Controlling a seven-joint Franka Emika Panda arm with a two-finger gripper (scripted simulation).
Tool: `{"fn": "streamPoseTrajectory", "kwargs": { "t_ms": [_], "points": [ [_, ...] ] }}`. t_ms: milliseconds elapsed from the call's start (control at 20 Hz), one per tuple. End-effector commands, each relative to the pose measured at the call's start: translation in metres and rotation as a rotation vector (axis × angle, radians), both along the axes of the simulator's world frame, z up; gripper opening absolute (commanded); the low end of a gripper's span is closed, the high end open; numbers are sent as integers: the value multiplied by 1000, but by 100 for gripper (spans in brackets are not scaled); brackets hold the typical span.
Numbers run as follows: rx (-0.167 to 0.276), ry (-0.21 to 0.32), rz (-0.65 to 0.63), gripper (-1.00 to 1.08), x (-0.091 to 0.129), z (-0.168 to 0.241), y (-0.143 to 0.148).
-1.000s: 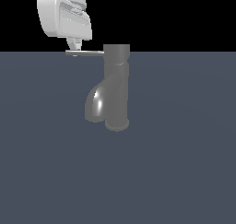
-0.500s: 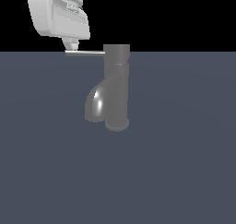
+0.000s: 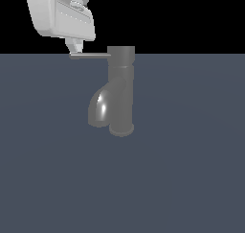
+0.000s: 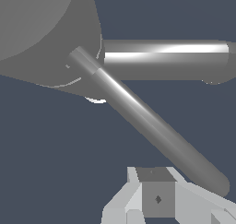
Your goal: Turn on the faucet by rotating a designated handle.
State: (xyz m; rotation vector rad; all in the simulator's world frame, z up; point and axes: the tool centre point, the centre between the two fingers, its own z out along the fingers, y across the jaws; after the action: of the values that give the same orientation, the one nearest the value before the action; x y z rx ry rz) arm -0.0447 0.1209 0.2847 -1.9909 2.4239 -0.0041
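No text, label, brand, number or sign can be read in either view. The faucet, its handle and the white gripper body all show plain, unmarked faces. The only mark is a small dark diamond shape on one finger pad in the wrist view, and it carries no letters or figures.

One faucet, one handle, one spout, one tool.
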Motion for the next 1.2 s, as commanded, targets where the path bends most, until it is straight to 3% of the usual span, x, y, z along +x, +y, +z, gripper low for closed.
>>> {"fn": "streamPoseTrajectory", "kwargs": {
  "t_ms": [0, 1000, 1150],
  "points": [
    [-2, 3, -9, -100, -7, 0, -10],
    [-1, 5, -6, -100, -63, 0, -48],
    [-2, 3, -1, -100, -60, 0, -49]
  ]
}}
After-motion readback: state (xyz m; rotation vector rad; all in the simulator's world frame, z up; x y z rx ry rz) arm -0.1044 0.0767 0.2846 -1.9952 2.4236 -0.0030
